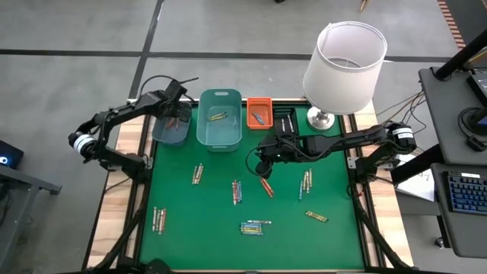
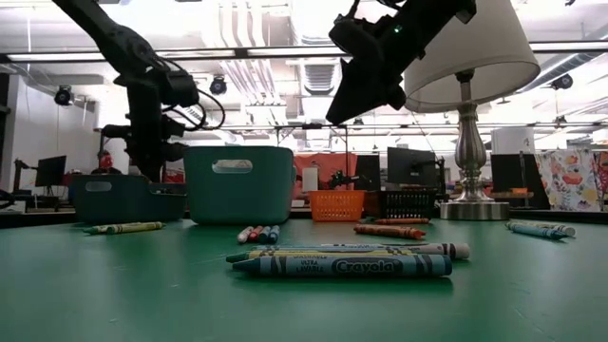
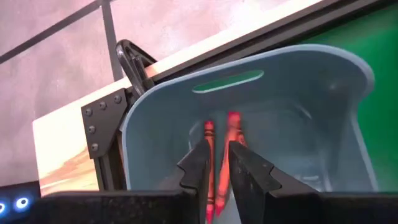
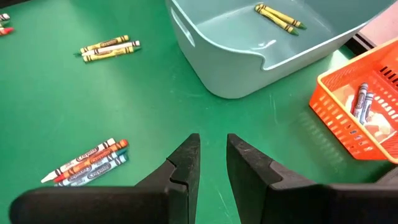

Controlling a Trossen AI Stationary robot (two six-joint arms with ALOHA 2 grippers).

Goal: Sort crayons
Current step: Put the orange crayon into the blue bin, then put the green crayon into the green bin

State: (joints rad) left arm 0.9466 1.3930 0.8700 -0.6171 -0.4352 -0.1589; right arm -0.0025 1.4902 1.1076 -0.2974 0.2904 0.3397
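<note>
Left wrist view: left gripper (image 3: 216,163) slightly parted over red crayons (image 3: 219,146) in bin (image 3: 323,93)

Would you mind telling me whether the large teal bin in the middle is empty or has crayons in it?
Not empty. The teal bin holds a few yellow-green crayons lying on its floor near one end; the rest of the floor is bare.

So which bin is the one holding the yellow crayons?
Start at the white lamp on the table's far edge and move left past the small orange basket. The next container, a light teal bin, has two yellow crayons inside. It is taller and paler than the darker blue-grey bin on its other side.
</note>
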